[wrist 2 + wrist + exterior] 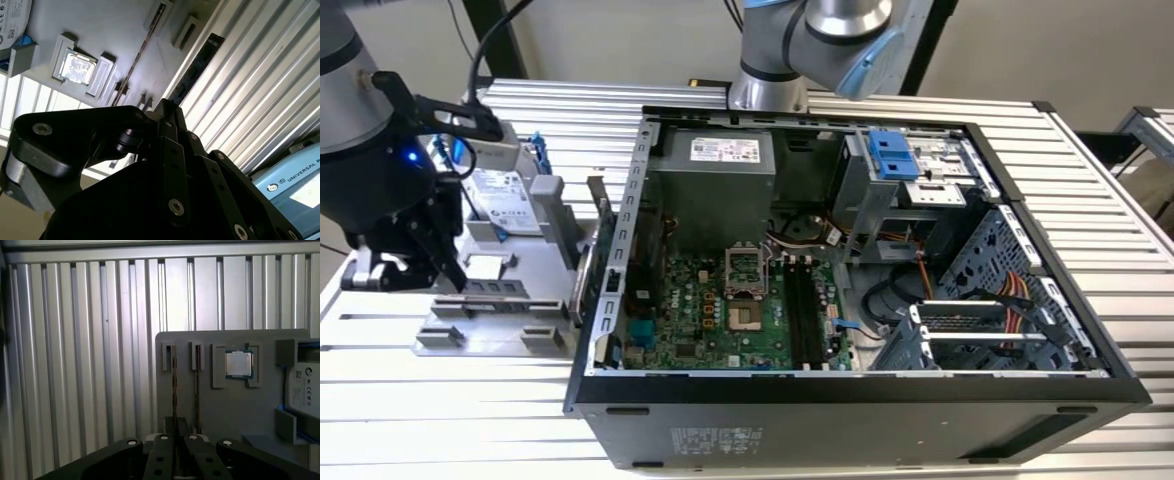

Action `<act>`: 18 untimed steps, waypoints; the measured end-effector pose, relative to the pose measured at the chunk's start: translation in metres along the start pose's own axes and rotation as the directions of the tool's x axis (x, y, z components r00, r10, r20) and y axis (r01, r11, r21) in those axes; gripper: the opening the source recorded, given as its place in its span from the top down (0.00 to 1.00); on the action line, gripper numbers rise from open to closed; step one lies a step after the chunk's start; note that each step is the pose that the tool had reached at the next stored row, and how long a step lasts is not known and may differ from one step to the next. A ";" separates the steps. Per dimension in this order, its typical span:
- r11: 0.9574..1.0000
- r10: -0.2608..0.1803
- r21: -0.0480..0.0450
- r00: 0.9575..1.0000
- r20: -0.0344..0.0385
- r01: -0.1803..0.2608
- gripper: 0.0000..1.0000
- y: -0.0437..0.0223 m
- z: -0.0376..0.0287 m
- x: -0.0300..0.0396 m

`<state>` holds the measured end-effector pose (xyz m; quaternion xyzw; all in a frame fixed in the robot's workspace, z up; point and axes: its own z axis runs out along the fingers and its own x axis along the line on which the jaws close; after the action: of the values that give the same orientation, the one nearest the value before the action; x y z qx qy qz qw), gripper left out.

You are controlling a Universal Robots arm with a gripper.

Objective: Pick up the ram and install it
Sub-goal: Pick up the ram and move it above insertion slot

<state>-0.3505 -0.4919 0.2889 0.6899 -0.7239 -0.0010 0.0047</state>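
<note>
At 9 o'clock of the open case (854,410) in the exterior view, the gripper (403,272) hangs over the grey tray (507,322); the ram (174,382) hangs on edge from its fingers; a second stick stands in a tray slot beside it; grip opening: closed on the ram; motherboard (720,320) memory slots (803,315) look bare, so not installed.

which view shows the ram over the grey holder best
The first wrist view: the ram hangs edge-on from the gripper over the grey holder, a second stick beside it. The second wrist view catches one thin edge. In the exterior view the arm partly covers the holder and the sticks are hard to tell.
</note>
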 end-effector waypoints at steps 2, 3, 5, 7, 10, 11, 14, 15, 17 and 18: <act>1.000 0.000 0.000 1.000 0.000 0.000 1.00 0.0000 -0.0014 0.0000; 1.000 0.000 0.000 1.000 0.000 0.000 1.00 0.0000 -0.0021 0.0000; 1.000 0.000 0.000 1.000 0.000 0.000 1.00 0.0000 -0.0033 0.0000; 1.000 0.000 0.000 1.000 0.000 0.000 1.00 0.0000 -0.0047 0.0000; 1.000 0.000 0.000 1.000 0.000 0.000 1.00 0.0001 -0.0069 0.0000; 1.000 0.000 0.000 1.000 0.000 0.000 1.00 0.0001 -0.0077 0.0000; 1.000 0.000 0.000 1.000 0.000 0.000 1.00 0.0001 -0.0101 0.0000; 1.000 0.000 0.000 1.000 0.000 0.000 1.00 0.0001 -0.0109 0.0001; 1.000 0.000 0.000 1.000 0.000 0.000 1.00 0.0001 -0.0125 0.0001; 1.000 0.000 0.000 1.000 0.000 0.000 1.00 0.0001 -0.0133 0.0001</act>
<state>-0.3505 -0.4919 0.3023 0.6899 -0.7239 -0.0010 0.0047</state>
